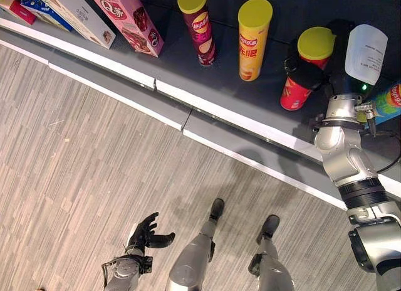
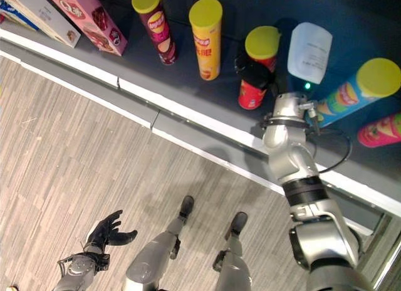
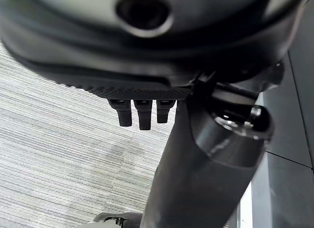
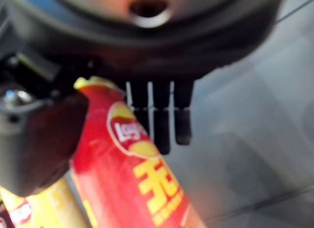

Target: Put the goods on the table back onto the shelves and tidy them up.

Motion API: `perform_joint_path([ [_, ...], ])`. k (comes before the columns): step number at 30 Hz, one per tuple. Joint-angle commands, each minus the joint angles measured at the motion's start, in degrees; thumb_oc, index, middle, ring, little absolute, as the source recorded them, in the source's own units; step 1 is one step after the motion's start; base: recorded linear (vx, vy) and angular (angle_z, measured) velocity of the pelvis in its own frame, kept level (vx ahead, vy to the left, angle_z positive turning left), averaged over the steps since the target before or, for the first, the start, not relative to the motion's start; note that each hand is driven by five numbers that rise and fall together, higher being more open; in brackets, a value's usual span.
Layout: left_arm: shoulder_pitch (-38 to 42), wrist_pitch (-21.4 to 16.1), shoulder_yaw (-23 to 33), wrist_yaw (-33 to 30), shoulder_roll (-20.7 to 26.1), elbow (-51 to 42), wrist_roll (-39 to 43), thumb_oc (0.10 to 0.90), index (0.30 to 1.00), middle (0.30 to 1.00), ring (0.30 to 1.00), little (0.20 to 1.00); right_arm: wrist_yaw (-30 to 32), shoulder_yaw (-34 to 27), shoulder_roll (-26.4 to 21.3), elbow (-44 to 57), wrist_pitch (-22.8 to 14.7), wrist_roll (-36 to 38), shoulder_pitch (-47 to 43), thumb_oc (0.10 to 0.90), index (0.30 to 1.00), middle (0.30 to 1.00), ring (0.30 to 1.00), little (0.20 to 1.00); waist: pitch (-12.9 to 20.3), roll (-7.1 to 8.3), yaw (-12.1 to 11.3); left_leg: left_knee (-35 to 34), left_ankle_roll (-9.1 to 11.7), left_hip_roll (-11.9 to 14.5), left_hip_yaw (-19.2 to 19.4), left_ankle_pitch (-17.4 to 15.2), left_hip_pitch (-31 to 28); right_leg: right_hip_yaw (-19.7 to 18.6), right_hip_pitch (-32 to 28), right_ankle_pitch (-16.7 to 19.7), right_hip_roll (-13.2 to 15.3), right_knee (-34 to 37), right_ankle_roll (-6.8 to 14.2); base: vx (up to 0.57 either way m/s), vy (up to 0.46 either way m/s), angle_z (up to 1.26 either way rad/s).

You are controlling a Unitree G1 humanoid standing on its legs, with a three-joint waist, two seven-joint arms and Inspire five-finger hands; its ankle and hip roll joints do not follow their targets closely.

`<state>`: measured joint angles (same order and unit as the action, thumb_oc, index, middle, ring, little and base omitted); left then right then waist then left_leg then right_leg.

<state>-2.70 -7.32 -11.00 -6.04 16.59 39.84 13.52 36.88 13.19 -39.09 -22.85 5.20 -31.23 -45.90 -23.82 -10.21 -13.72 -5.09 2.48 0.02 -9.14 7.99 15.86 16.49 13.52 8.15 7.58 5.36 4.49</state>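
Observation:
A red chip can [image 2: 250, 95] with a yellow lid [image 2: 262, 41] stands on the dark shelf board [image 1: 182, 59]. My right hand [image 1: 308, 71] is curled round its middle. In the right wrist view the red can [image 4: 132, 188] sits between the thumb [image 4: 39, 139] and the fingers [image 4: 157, 120]. To its left on the shelf stand a yellow can [image 1: 252, 43] and a maroon can [image 1: 199, 29]. My left hand [image 1: 145, 233] hangs low over the floor, open and holding nothing.
A pink box [image 1: 128, 18], a white box [image 1: 78, 15] and a blue box [image 1: 37, 9] lean at the shelf's left. A tilted blue-green can [image 2: 351, 90] and a pink can [image 2: 379, 131] crowd the right. A white strip [image 1: 113, 68] edges the shelf.

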Motion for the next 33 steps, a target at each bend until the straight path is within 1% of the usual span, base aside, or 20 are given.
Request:
perform_joint_path([
  [1, -0.76, -2.64, -2.19, -2.75, 4.08, -0.15, 2.31, 0.8, 0.9, 0.9, 0.9, 0.9, 5.87, 0.79, -3.5, 3.21, -1.64, -1.8, -7.05, 0.4, 0.3, 0.3, 0.3, 0.3, 3.56, 1.92, -0.62, 0.13, 2.33, -0.39, 0.39, -2.91, 1.86, -0.94, -5.12, -5.17, 6.49, -1.49, 6.99, 0.0, 0.004, 0.09],
  [10, -0.57, -2.7, -2.41, -3.01, 3.99, -0.19, 1.99, 0.8, 0.9, 0.9, 0.9, 0.9, 7.74, -0.13, -3.41, 1.91, -1.09, -1.34, -6.39, 0.4, 0.3, 0.3, 0.3, 0.3, 3.48, 1.64, -0.57, 0.12, 2.33, -0.45, 0.09, -2.86, 2.26, -0.39, -5.0, -5.3, 6.64, -1.48, 7.12, 0.0, -0.002, 0.02],
  [26, -0.14, -2.77, -2.94, -3.46, 4.03, 0.03, 1.63, 0.8, 0.9, 0.9, 0.9, 0.9, 9.04, -0.22, -3.73, -0.08, -0.57, -0.56, -5.57, 0.4, 0.3, 0.3, 0.3, 0.3, 3.5, 1.72, -0.16, 0.1, 2.43, -0.45, 0.34, -2.97, 2.28, -0.58, -4.61, -5.18, 6.66, -1.47, 7.17, 0.0, 0.0, 0.0],
  [27, -0.11, -2.82, -3.01, -3.5, 4.04, -0.02, 1.61, 0.8, 0.9, 0.9, 0.9, 0.9, 9.04, -0.22, -3.61, -0.33, -0.75, -0.03, -5.59, 0.452, 0.378, 0.378, 0.378, 0.378, 3.44, 1.69, -0.1, 0.11, 2.44, -0.46, 0.44, -2.98, 2.29, -0.54, -4.48, -5.09, 6.64, -1.53, 7.16, 0.0, 0.0, 0.0],
  [28, -0.1, -2.82, -3.01, -3.5, 4.04, -0.01, 1.61, 0.8, 0.9, 0.9, 0.9, 0.9, 9.06, -0.2, -3.61, -0.37, -0.77, -0.01, -5.62, 0.547, 0.521, 0.521, 0.521, 0.521, 3.45, 1.7, -0.11, 0.11, 2.44, -0.45, 0.46, -2.97, 2.3, -0.55, -4.45, -5.09, 6.64, -1.55, 7.16, 0.0, 0.0, 0.0],
  [29, -0.12, -2.74, -2.95, -3.53, 4.07, 0.1, 1.69, 0.8, 0.9, 0.9, 0.9, 0.9, 9.0, -0.21, -3.42, -0.09, -1.02, 0.54, -5.59, 0.8, 0.9, 0.9, 0.9, 0.9, 3.34, 1.8, 0.03, 0.13, 2.44, -0.35, 0.53, -2.94, 2.38, -0.68, -4.38, -5.08, 6.57, -1.49, 7.14, 0.0, 0.0, 0.0],
  [33, -0.15, -2.67, -2.91, -3.56, 4.1, 0.29, 1.71, 0.8, 0.9, 0.9, 0.9, 0.9, 9.02, -0.1, -3.25, -0.31, -1.21, 0.99, -5.38, 0.8, 0.9, 0.9, 0.9, 0.9, 3.41, 1.89, 0.07, 0.13, 2.45, -0.28, 0.69, -3.0, 2.22, -0.79, -4.43, -5.05, 6.56, -1.48, 7.14, 0.0, 0.0, 0.0],
])
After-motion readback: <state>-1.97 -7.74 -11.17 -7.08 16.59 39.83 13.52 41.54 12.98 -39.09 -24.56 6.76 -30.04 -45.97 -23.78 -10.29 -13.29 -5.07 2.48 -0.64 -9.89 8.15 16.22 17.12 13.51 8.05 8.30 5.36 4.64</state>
